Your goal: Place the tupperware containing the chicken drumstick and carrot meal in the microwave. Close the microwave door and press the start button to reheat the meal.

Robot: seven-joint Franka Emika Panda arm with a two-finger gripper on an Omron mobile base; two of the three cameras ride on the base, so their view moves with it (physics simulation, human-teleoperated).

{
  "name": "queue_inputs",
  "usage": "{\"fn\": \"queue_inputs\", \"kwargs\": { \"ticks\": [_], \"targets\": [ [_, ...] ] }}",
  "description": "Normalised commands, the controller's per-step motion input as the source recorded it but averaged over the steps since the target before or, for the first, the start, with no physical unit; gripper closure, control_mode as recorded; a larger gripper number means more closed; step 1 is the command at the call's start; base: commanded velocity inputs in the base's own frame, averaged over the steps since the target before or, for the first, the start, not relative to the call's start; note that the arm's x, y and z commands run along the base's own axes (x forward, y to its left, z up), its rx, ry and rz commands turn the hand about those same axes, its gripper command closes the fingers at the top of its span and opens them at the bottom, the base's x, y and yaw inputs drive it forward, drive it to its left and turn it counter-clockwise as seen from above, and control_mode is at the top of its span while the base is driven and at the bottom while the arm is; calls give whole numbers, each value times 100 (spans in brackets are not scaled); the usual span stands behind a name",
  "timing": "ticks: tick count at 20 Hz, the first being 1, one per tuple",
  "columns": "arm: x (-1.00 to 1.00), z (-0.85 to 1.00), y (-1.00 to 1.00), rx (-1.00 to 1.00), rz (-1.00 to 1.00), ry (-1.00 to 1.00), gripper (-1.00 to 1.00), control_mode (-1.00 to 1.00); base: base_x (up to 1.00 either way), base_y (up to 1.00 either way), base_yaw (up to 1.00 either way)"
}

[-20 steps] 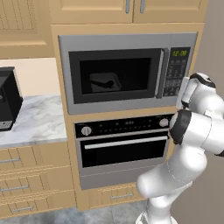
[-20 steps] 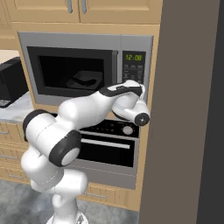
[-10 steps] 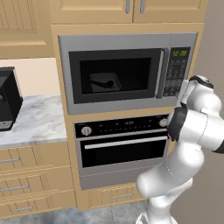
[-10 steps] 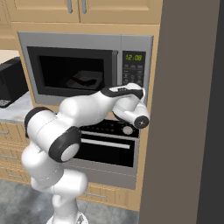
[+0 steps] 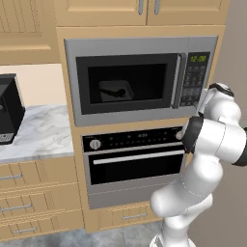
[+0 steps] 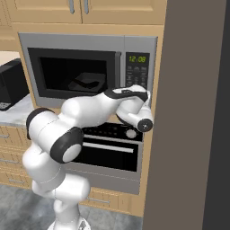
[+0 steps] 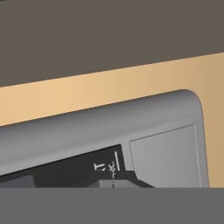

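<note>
The silver-grey microwave (image 5: 140,47) is set in the cabinet wall, and its door (image 5: 82,77) is closed, handle (image 5: 176,79) upright. Through the dark window the tupperware (image 5: 116,90) (image 6: 87,82) rests inside as a pale tray; the drumstick and carrot are too dim to tell apart. My hand (image 6: 134,96) is pressed up against the low end of the keypad (image 5: 193,82), under the green display (image 6: 137,59). In the hand view my gripper (image 7: 113,181) looks shut with nothing in it, close to the microwave's rounded corner (image 7: 188,100).
A black-fronted oven (image 5: 135,159) with knobs sits under the microwave. A black appliance (image 5: 7,116) stands on the marble counter (image 5: 38,137) at left. A tall dark panel (image 6: 193,112) rises close on the right of my arm. Wooden drawers (image 5: 34,193) are below the counter.
My hand has edged slightly closer to the keypad and my forearm has risen a little at the elbow. The door has stayed closed and the tray has not moved.
</note>
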Motion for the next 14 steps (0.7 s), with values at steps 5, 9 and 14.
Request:
{"fn": "queue_inputs", "kwargs": {
  "ticks": [5,9,14],
  "targets": [
    [27,-10,-10,0,0,-2,100,-100,0,0,0],
    [34,-12,-3,-1,0,-1,100,-100,0,0,0],
    [30,-10,0,0,1,0,100,-100,0,0,0]
  ]
}}
